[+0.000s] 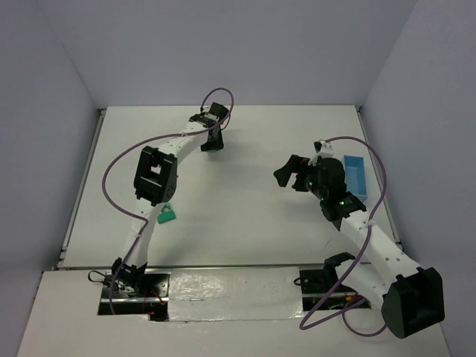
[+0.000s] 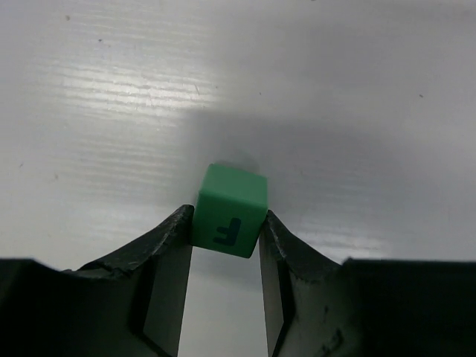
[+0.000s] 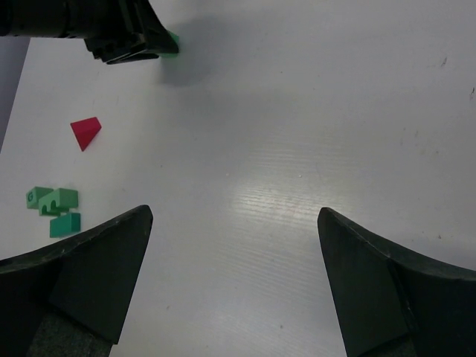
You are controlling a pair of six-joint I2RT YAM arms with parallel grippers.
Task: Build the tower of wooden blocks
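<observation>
Left gripper (image 2: 226, 220): we see it clamped on green cube (image 2: 230, 210), lettered face toward us.
Right gripper (image 3: 234, 216): spread wide, holding nothing.
Other blocks: red wedge (image 3: 85, 132) at ten o'clock in right wrist view, green blocks (image 3: 56, 208) at nine, well apart from the cube.
Risk: we judge the cube, pinched at the fingertips only, could twist or slip.
Room: bare table (image 1: 245, 223) between arms; tray (image 1: 357, 175) at three o'clock edge.
</observation>
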